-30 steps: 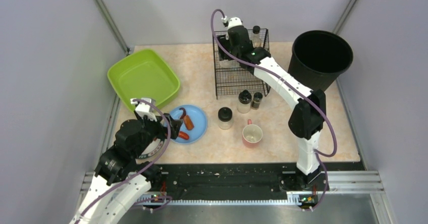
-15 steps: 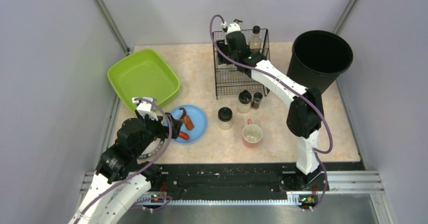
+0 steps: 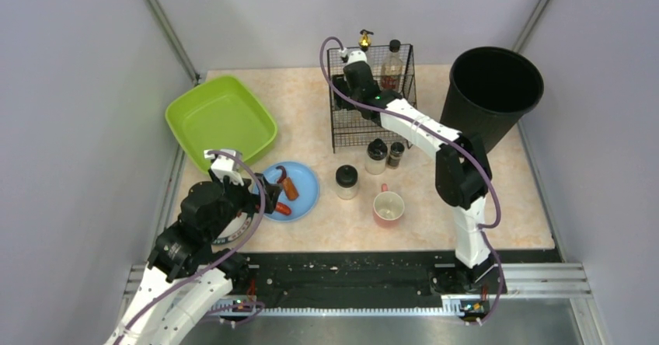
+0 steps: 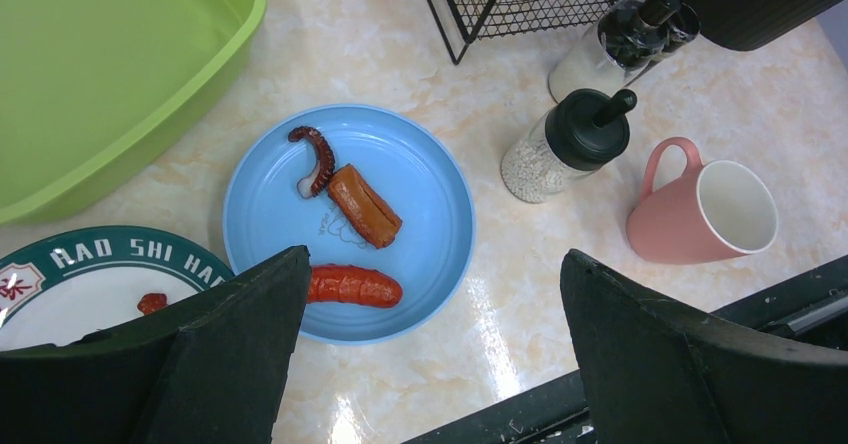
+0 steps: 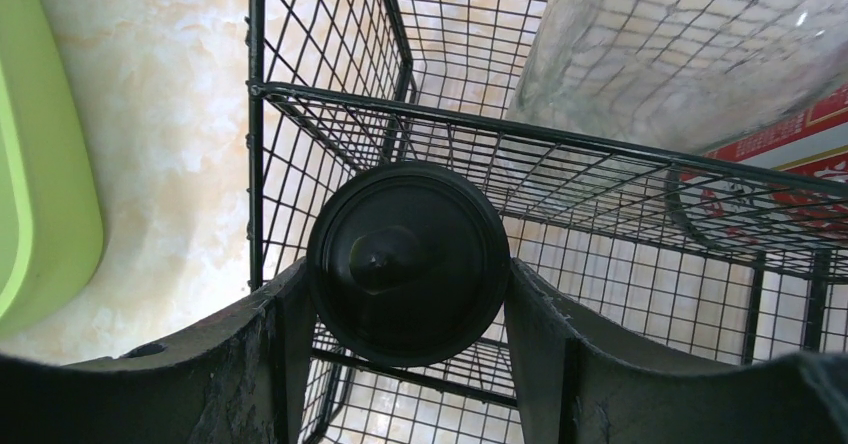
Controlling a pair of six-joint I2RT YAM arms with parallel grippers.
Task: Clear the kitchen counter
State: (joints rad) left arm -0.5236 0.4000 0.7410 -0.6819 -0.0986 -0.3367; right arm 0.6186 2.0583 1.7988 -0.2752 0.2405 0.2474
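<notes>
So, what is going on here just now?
Two robot arms are working on the kitchen counter. The right pincer is closed on a black-lidded jar at the wire rack on the far side. The left pincer hangs open over the blue plate, which holds sausage pieces. A pink mug and a black-capped shaker stand on the counter, not yet cleared.
</notes>
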